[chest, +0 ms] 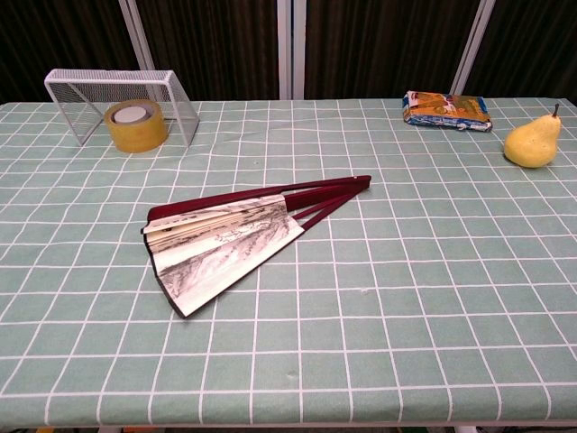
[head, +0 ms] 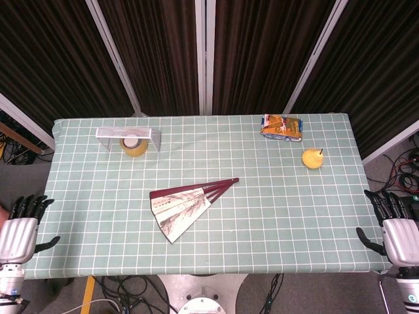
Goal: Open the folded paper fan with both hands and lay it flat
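Note:
A paper fan (head: 185, 206) (chest: 230, 239) with dark red ribs lies on the green checked tablecloth near the table's middle, spread only partway, its pivot end pointing up and right. My left hand (head: 21, 227) hangs off the table's left front corner, fingers apart and holding nothing. My right hand (head: 395, 224) hangs off the right front corner, also spread and empty. Both hands are far from the fan. The chest view shows neither hand.
A white wire rack (head: 127, 137) (chest: 122, 101) with a roll of yellow tape (head: 133, 144) (chest: 136, 125) stands at the back left. A snack packet (head: 281, 126) (chest: 447, 110) and a yellow pear (head: 313, 157) (chest: 532, 142) lie at the back right.

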Controlling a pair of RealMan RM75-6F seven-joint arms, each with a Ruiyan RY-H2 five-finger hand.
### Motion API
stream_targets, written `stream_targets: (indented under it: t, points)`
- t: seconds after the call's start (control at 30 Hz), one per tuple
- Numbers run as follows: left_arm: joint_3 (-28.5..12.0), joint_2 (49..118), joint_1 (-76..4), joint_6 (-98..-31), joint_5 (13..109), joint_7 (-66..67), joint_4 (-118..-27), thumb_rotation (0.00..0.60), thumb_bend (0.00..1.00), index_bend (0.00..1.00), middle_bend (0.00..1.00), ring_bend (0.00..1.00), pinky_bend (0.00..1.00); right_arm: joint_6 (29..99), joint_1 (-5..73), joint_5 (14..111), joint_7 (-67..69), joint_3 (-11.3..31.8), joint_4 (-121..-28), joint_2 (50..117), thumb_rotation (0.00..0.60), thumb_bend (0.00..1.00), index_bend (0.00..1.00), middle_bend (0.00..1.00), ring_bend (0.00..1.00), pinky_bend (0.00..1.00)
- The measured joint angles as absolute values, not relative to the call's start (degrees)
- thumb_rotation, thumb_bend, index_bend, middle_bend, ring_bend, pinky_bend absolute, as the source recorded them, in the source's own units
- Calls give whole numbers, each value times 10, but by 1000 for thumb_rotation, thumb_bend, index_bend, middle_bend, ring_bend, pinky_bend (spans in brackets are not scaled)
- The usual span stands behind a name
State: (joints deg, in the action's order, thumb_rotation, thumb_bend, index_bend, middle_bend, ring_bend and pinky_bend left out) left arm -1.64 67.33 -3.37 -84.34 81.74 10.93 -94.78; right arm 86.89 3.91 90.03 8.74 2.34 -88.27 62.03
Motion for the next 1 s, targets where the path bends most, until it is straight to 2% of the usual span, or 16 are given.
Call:
stream_targets:
  t: [0.37,0.57,0.63,0.77,0.87,1.0]
  points:
    - [-23,674,-51,-820,815,108,-946,600,0,209,149,71,72,855,50,894,77,29,-889,620,600,237,62,130,0,0]
    - [-44,660,-100,-767,824,70,-955,600,0,216,149,71,87,848,67,907,71,37,-891,613,600,237,62,129,0,0]
    - [-55,655,-123,-743,827,42,-961,600,0,216,149,72,95,845,75,910,69,40,-893,610,600,237,62,128,0,0]
    - [-77,649,-171,-680,819,-9,-969,600,0,219,182,137,192,836,86,913,68,44,-894,606,600,237,62,127,0,0]
    - [-94,648,-211,-616,799,-45,-973,600,0,228,219,169,230,834,89,915,73,44,-891,605,600,237,62,127,0,0]
    - [-114,652,-276,-506,759,-86,-971,600,0,232,220,169,259,831,91,914,79,43,-882,606,600,237,62,126,0,0]
